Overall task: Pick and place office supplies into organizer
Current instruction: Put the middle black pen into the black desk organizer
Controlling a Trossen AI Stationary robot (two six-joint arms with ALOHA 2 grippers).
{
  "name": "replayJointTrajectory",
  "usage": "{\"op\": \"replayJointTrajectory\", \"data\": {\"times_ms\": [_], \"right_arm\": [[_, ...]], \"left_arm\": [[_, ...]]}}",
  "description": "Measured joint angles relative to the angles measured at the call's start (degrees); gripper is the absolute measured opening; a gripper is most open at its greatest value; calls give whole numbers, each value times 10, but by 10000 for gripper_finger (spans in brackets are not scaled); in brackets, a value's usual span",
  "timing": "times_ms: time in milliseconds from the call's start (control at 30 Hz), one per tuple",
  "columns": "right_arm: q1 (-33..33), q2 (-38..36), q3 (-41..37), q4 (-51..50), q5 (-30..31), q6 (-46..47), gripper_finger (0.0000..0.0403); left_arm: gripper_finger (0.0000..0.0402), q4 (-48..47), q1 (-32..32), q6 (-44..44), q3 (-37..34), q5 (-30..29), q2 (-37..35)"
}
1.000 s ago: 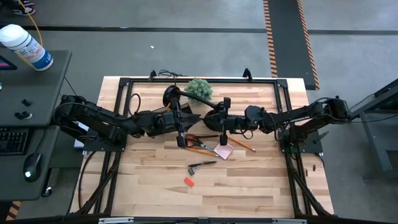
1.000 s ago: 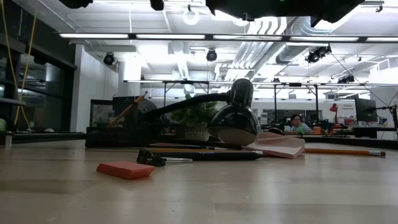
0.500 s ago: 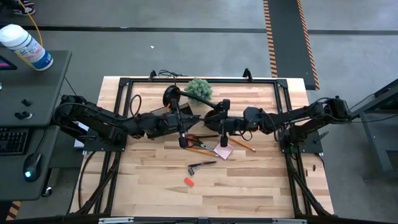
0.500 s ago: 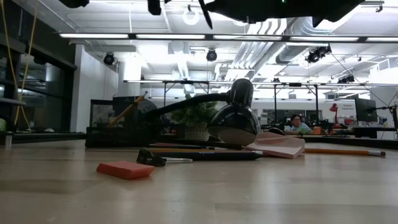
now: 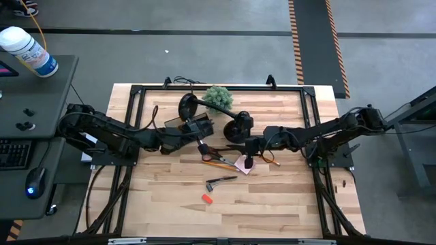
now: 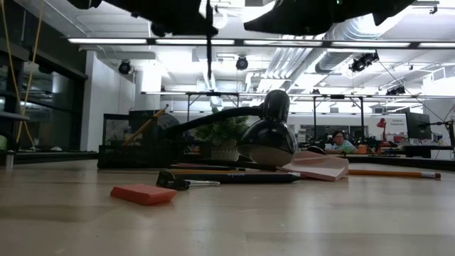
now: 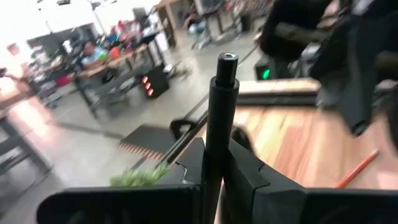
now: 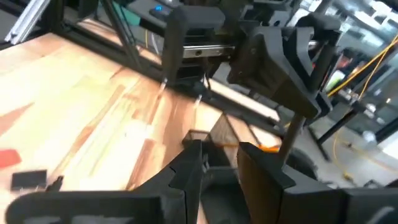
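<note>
Left end effector clamped on a thin black pen, right end effector parted, holding nothing.

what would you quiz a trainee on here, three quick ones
1. True or false: the left claw is shut on a black pen.
2. Which lies nearest the low camera? A small red item; B lamp; C pencil.
3. Fill in: the right claw, open, hangs above the pink ____.

Key: 1 true. 2 A. 3 sticky-note pad.
</note>
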Motion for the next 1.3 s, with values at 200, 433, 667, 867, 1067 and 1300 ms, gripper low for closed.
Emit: {"op": "replayJointTrajectory", "data": {"times_ms": [200,433,667,867,1067,1300], "right_arm": [[0,1,0,-18,7,25,94],[-1,1,0,-22,8,33,94],[-2,1,0,-17,10,36,94],[-2,1,0,-15,10,42,94],[-2,1,0,-13,10,53,94],[-2,2,0,-13,10,53,94]], "left_arm": [[20,-62,0,-57,-9,-32,0],[19,-61,0,-138,-104,-65,-76],[21,-11,0,-145,-212,-96,-218],[20,-19,0,-135,-255,-121,-280],[23,-48,0,-149,-261,-144,-281],[22,-162,1,-257,-261,-169,-281]]}}
